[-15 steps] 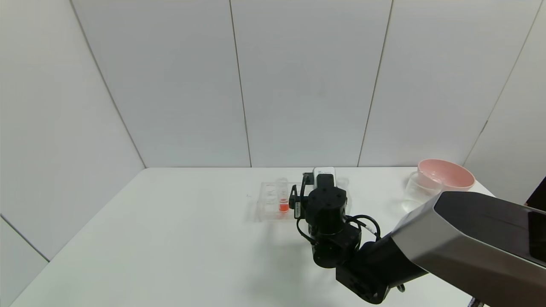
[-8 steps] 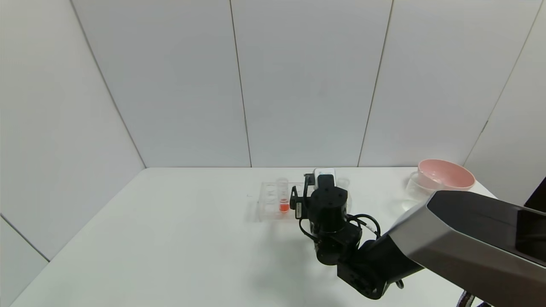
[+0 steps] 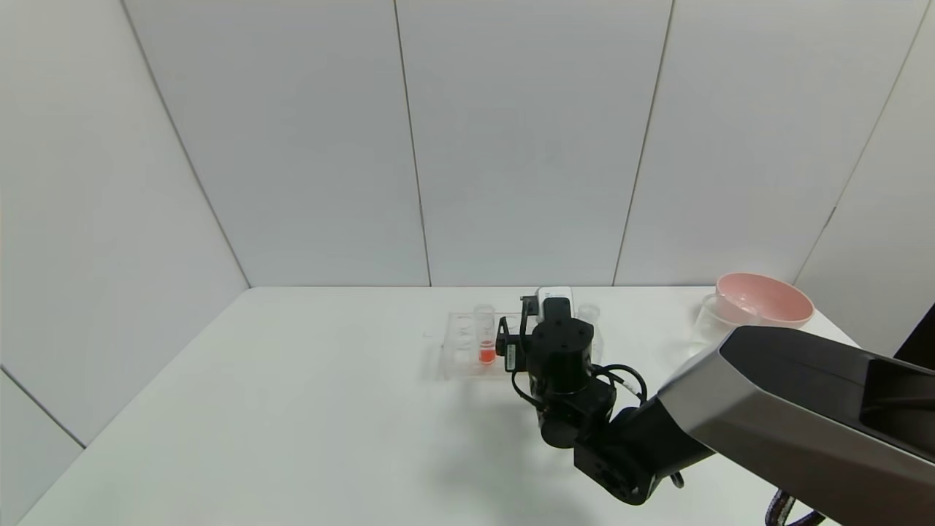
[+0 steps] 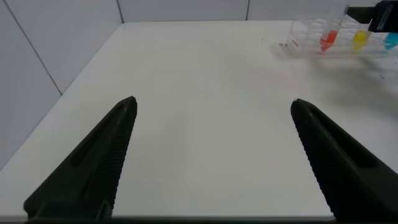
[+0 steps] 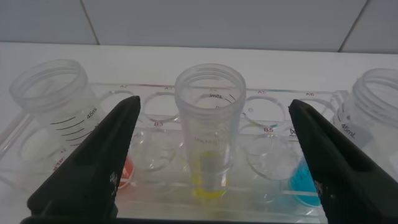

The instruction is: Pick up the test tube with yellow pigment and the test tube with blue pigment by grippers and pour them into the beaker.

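The right gripper (image 5: 208, 155) is hanging over the clear rack (image 3: 467, 343), which is standing near the far edge of the tabletop (image 3: 292, 409), about the middle of it. Its fingers (image 5: 87, 168) are standing wide open, one on each side of the yellow tube (image 5: 209, 127), and they are not touching it. The yellow tube is standing upright in the rack, in the middle of the three tubes. The blue tube (image 5: 373, 124) is standing upright in the rack toward the right edge, and the red tube (image 3: 486, 334) toward the left edge. The beaker (image 3: 712, 321) is standing near the far right corner, just beside the pink bowl (image 3: 763, 298). The left gripper (image 4: 211, 155) is hanging over the left part of the tabletop, well apart from the rack, and its fingers (image 4: 93, 162) are also wide open and holding nothing.
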